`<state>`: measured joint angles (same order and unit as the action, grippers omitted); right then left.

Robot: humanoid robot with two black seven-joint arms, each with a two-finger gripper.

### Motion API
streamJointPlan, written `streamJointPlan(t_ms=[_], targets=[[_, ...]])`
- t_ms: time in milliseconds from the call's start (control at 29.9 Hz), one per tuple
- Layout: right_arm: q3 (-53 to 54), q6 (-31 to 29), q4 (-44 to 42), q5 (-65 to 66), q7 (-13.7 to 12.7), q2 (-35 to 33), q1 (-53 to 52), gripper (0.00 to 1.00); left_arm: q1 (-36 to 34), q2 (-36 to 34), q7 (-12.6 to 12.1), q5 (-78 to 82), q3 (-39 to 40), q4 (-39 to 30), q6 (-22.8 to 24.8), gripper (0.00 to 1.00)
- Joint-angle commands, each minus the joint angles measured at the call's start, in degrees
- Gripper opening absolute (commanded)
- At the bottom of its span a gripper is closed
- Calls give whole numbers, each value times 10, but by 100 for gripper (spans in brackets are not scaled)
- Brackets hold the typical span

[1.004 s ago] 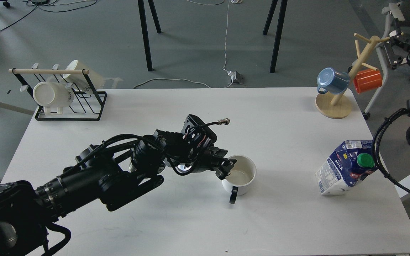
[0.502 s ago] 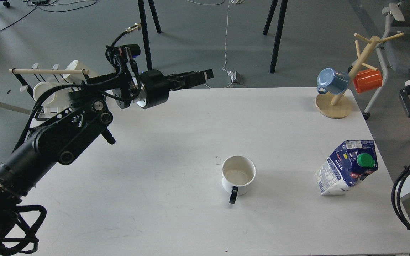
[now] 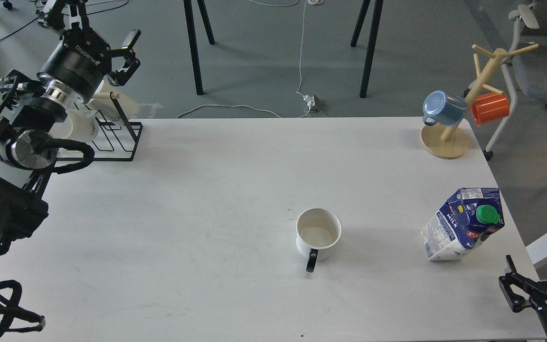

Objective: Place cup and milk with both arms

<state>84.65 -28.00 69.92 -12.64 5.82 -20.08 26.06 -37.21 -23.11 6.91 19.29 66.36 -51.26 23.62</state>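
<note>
The cup (image 3: 318, 232), a cream-white mug with a black loop handle facing the front, stands upright and empty a little right of the table's middle. The milk (image 3: 461, 225), a dented blue and white carton with a green cap, stands leaning near the right edge. My left gripper (image 3: 128, 54) is open and empty, raised above the far left corner, far from the cup. My right gripper (image 3: 539, 273) is open and empty at the front right corner, below the carton and apart from it.
A black wire rack (image 3: 112, 137) with white lettered mugs stands at the back left, under my left arm. A wooden mug tree (image 3: 447, 140) at the back right holds a blue cup (image 3: 442, 108) and an orange cup (image 3: 490, 108). The white table (image 3: 207, 213) ends just right of the carton.
My left gripper left the cup's rim, then swung up and back to the far left. My right arm dropped from the upper right to the front right corner. Cup and carton have not moved.
</note>
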Motion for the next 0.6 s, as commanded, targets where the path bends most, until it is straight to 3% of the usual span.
streamJointPlan(t_ms=[0,268,569], targets=[[-49,0,21,2,1,7,35,99,-6,-2,-1,-106,3,56,1,99],[-84,0,21,9,2,66,24,99,-6,-5,0,-123,0,60,-1,99],[-83,0,23,10,1,73,-21,99,-4,-26,-1,-123,-4,63,-2,99]])
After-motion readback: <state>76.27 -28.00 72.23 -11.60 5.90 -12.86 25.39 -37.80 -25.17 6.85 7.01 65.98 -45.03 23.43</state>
